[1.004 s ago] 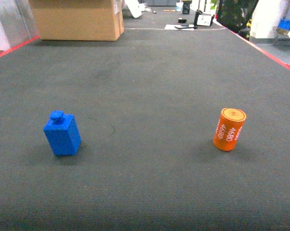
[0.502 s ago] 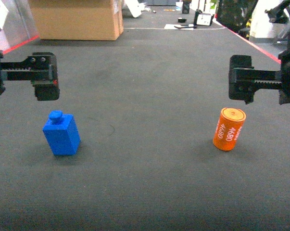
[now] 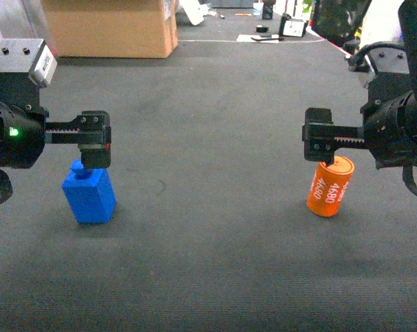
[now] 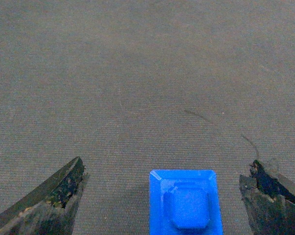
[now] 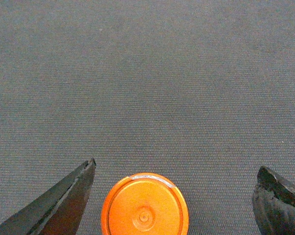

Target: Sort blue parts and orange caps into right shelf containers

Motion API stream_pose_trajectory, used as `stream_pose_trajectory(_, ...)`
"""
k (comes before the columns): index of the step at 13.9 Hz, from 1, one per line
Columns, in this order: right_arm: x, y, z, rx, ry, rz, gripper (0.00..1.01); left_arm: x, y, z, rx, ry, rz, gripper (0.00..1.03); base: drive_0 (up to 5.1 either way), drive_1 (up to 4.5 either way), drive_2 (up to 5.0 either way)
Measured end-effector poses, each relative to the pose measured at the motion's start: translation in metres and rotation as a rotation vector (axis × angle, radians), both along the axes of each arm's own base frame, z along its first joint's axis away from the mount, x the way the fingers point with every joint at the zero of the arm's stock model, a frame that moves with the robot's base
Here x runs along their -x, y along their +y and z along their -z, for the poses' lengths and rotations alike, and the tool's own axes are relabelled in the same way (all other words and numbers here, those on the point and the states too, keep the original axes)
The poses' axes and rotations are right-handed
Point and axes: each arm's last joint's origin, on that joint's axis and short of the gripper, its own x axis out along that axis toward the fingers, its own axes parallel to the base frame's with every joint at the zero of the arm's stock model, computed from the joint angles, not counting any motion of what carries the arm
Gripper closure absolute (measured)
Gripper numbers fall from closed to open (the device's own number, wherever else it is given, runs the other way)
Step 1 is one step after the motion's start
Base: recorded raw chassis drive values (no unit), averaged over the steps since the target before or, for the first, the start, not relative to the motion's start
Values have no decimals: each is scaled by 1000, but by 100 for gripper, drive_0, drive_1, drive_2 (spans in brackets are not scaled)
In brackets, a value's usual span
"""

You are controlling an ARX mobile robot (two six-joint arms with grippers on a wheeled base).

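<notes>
Our left arm (image 3: 18,131) is matte black, with a small green light glowing at nine o'clock on its housing and a black box at twelve o'clock. A toothed rack runs to the screw-studded left gripper (image 3: 96,149), marked red. Our right arm (image 3: 398,128) is black too, looped with dark cables. Both grippers' fingertips (image 4: 49,200) look scuffed.

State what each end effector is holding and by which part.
Nothing. The left end effector is open over the blue part; the right end effector is open over the orange cap.
</notes>
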Motion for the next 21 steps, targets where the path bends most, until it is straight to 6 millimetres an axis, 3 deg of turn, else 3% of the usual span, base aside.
stream_pose_trajectory(1, -3, 1, 3, 1, 6, 0, 3, -3, -1, 2, -1, -3, 1, 5, 0, 0, 0)
stream_pose_trajectory(3, -10, 10, 19, 12, 33, -14, 3, -18, 3, 24, -6, 42, -13, 5, 0, 0, 0)
stream_pose_trajectory(12, -14, 13, 36, 33, 48, -4, 3, -19, -16, 40, -14, 121, 16, 5, 0, 0, 0)
stream_pose_trajectory(13, -14, 12, 36, 46, 44, 0, 7, -18, -17, 42, -14, 136, 17, 5, 0, 0, 0)
stream_pose_trajectory(15, -13, 12, 37, 65, 50, 2, 27, -17, -20, 47, -21, 162, 12, 7, 0, 0, 0)
stream_pose_trajectory(16, -13, 12, 37, 66, 53, 1, 43, -16, -21, 52, -13, 184, 6, 24, 0, 0, 0)
stream_pose_trajectory(17, -13, 12, 37, 67, 59, 1, 52, -16, -21, 52, -13, 189, 5, 32, 0, 0, 0)
stream_pose_trajectory(19, -13, 12, 37, 65, 61, -4, 57, -15, -23, 52, -12, 189, 6, 55, 0, 0, 0)
stream_pose_trajectory(21, -13, 13, 36, 56, 48, -12, 57, -15, -23, 49, -16, 160, -6, 58, 0, 0, 0)
